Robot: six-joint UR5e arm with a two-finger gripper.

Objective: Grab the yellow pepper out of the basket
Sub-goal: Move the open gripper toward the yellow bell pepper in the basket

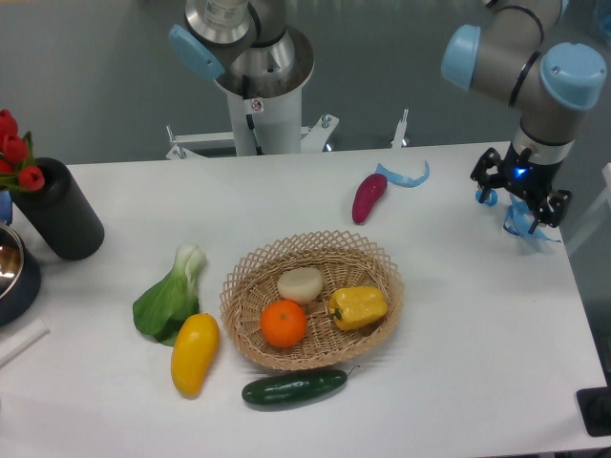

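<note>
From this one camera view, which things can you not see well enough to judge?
- End effector: small and dark, so open or shut is unclear.
- Yellow pepper: its underside is hidden by the basket.
- Metal bowl: cut by the left edge.
- Red flowers: also cut by the left edge.

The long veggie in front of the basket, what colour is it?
Dark green. The cucumber shows clearly in the camera view, just outside the basket.
</note>
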